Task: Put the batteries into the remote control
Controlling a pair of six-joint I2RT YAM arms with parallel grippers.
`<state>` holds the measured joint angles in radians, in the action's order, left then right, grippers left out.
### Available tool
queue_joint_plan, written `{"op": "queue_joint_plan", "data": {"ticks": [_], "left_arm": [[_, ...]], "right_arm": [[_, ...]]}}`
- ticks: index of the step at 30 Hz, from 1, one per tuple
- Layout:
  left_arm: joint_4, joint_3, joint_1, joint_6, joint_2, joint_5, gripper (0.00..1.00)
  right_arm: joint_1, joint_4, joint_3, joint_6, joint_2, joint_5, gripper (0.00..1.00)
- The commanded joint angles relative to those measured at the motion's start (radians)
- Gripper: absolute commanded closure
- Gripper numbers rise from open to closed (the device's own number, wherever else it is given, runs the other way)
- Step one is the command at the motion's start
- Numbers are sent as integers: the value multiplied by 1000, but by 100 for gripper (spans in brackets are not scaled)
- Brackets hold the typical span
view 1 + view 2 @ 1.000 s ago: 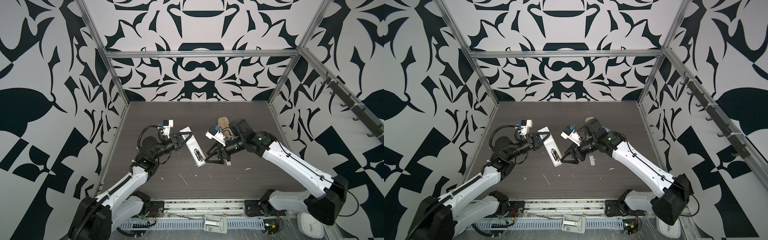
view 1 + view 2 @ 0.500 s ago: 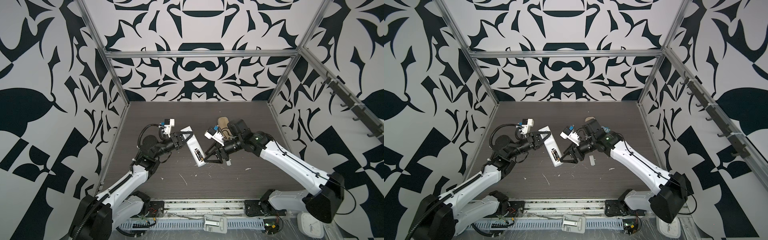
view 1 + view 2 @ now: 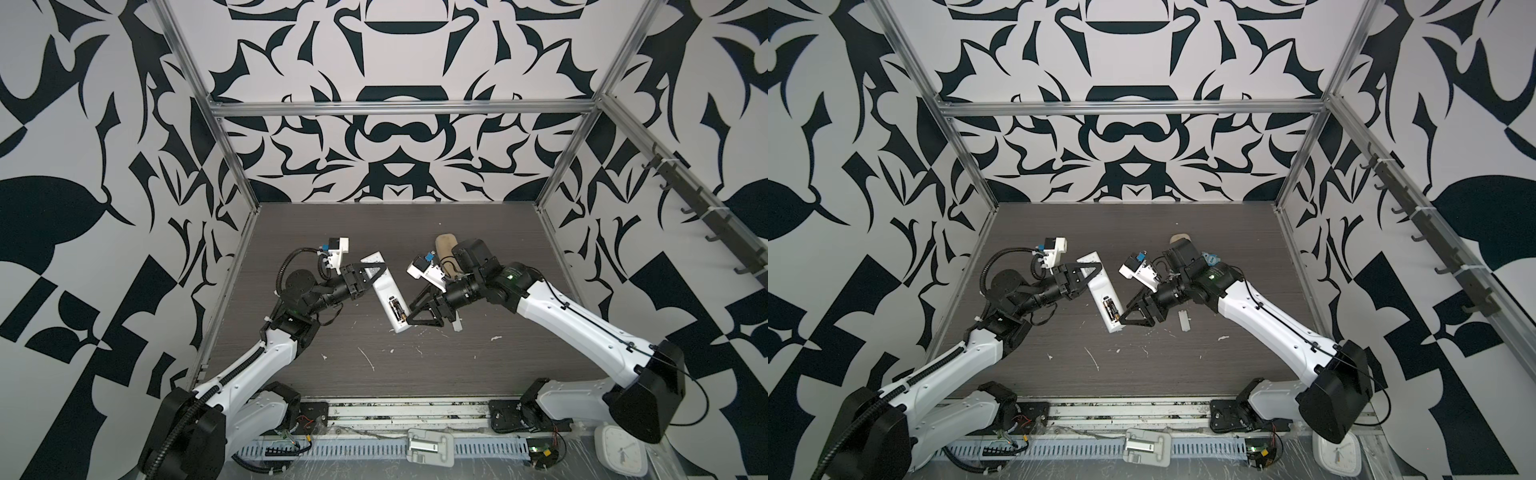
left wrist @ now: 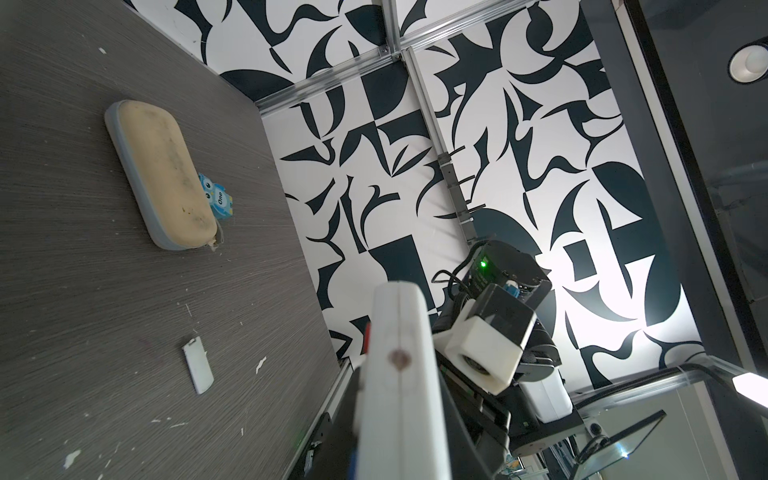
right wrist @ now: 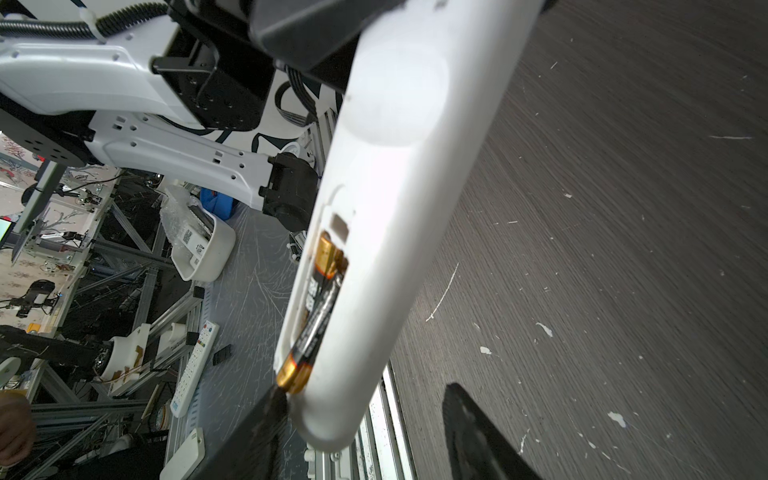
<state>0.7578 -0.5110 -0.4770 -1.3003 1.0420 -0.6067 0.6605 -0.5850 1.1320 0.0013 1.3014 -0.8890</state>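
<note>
Seating step: left hand [image 3: 373, 273] is clamping remote [image 3: 384, 291] mid-frame; half-open, empty right hand [image 3: 419, 321] is apparently nudging batteries [image 5: 318, 303] in; next, firmer fingertip push.

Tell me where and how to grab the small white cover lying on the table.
Probably grip the cover across its narrow width, at mid-length, coming straight down from above. It lies flat on the table, so only its long edges offer opposing faces to pinch.

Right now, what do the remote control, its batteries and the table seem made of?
The remote control: likely plastic, smooth matte white, moulded seams. The batteries: metal cans, glossy black-and-copper wrap, glints. The table: probably laminate, dark grey printed wood grain, scuffed.
</note>
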Motion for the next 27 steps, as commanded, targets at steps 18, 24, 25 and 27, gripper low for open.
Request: {"op": "queue_joint_plan", "data": {"ticks": [18, 24, 25, 27], "left_arm": [[52, -33, -2, -29, -9, -15, 100], [52, -32, -2, -29, -7, -15, 100], [52, -32, -2, -28, -6, -15, 100], [53, -32, -3, -28, -4, -15, 100]], "right_arm": [[-4, 70, 39, 67, 38, 92, 46], [-4, 63, 44, 85, 55, 100, 52], [-4, 58, 46, 86, 58, 102, 53], [-3, 46, 51, 89, 67, 113, 55]]}}
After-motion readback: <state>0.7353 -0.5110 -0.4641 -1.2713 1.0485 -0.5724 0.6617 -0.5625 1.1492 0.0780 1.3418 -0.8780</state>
